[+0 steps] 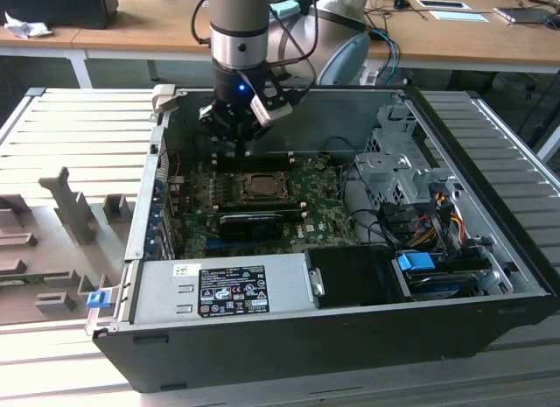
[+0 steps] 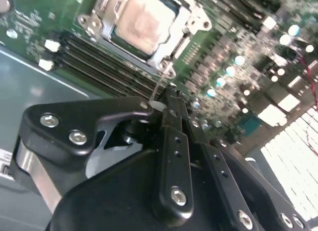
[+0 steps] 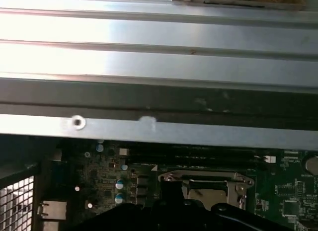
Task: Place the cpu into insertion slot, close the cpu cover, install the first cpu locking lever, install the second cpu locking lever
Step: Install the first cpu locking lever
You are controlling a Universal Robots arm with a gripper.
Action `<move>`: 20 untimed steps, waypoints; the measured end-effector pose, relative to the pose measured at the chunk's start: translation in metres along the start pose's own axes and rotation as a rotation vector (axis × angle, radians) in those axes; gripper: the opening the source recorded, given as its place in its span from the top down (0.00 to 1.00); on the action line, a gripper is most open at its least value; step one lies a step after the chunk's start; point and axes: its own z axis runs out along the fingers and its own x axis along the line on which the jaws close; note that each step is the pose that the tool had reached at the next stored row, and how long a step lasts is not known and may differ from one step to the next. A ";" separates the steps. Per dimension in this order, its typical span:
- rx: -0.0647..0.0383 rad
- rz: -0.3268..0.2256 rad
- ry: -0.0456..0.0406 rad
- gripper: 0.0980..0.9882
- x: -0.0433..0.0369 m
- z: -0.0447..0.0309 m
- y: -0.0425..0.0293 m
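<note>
The cpu [image 1: 260, 187] lies flat in its socket on the green motherboard, its pale metal top showing through the window of the cpu cover [image 1: 244, 195]. In the second wrist view the cpu [image 2: 144, 22] sits inside the cover's frame [image 2: 174, 42], which lies down over it. A thin wire locking lever [image 2: 160, 84] runs from the socket's corner to the fingertips. My gripper [image 1: 242, 151] hangs just behind the socket. Its black fingers [image 2: 174, 141] are pressed together, so the gripper [image 2: 169, 99] is shut, with its tip at the lever's end. The socket [image 3: 208, 184] also appears in the first wrist view.
The open computer case holds a black finned card [image 1: 254, 221] in front of the socket, memory slots [image 2: 109, 67] beside it, a power supply [image 1: 219, 289] at the front and a drive cage [image 1: 394, 162] with cables at the exterior view's right. The case wall [image 3: 159, 57] rises close behind.
</note>
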 end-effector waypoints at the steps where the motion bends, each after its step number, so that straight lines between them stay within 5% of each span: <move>1: 0.000 0.000 0.0001 0.99 -0.0051 0.0014 -0.0003; 5: 0.000 0.002 -0.0001 0.99 -0.0108 0.0035 -0.0009; 9: -0.053 0.002 -0.0025 0.99 -0.0150 0.0064 -0.0014; 20: -0.052 -0.006 -0.0088 0.99 -0.0253 0.0188 -0.0020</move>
